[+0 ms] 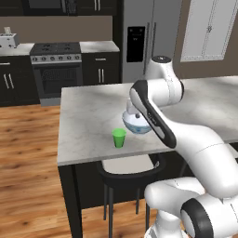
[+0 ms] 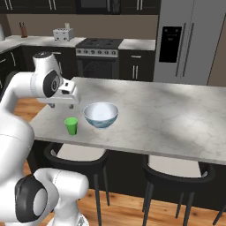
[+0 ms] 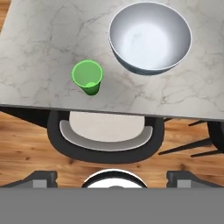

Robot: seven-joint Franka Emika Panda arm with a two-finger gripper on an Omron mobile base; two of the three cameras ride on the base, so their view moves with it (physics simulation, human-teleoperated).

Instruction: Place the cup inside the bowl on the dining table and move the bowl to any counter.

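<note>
Spread tool hangs above the cup, near the bowl; stool below the table edge.

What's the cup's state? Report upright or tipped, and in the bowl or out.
Upright and out: the cup stands mouth-up on the dining table, apart from the bowl.

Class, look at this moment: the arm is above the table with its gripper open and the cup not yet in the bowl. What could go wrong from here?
1. The cup stands near the dining table's front edge, above a stool; a clumsy approach might knock it off.
2. The bowl sits close beside the cup, so the open gripper could bump it while closing.
3. The cup is small and tapered; it may slip.
</note>
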